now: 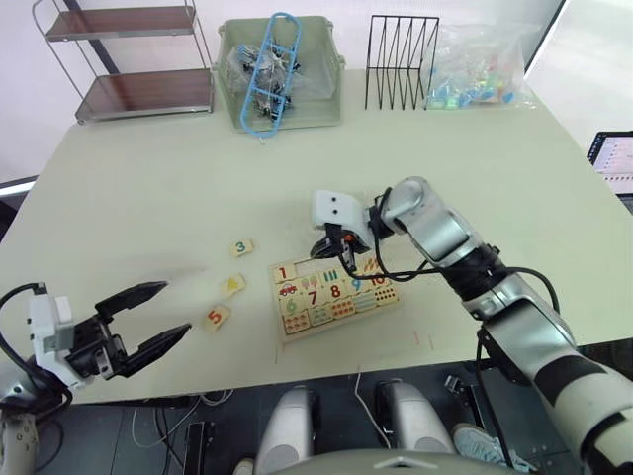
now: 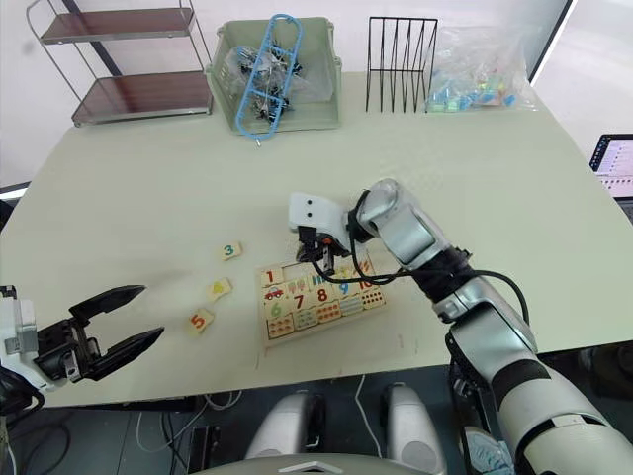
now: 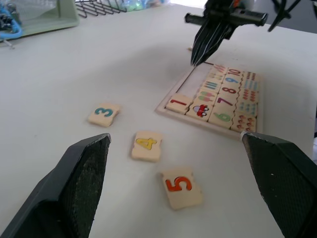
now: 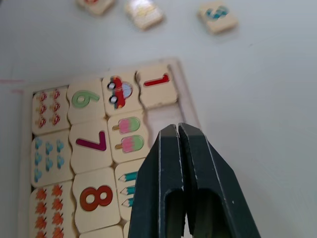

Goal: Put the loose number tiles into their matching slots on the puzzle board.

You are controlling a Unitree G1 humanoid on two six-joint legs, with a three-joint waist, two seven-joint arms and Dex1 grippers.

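Left gripper (image 1: pixel 158 315): hovering over the near left edge of the tabletop (image 1: pixel 178 188), fingers spread wide and holding nothing.
Tile 5 (image 1: pixel 215 317): lying loose on the tabletop, just right of the left gripper's tips.
Tile 4 (image 1: pixel 233 285): lying a little farther back, between tile 5 and tile 3.
Tile 3 (image 1: pixel 241 247): lying farthest of the three loose tiles, left of the board.
Puzzle board (image 1: pixel 333 294): sitting flat near the front middle of the tabletop, its rows showing numbers 6 to 10, pictures and dots.
Tile 1 (image 4: pixel 156 86): sitting in the leftmost slot of the board's far row.
Empty slot (image 4: pixel 166 118): showing pale wood just right of tile 1.
Right gripper (image 4: pixel 178 133): hanging over the far row with its fingers pressed together, gripping nothing visible.
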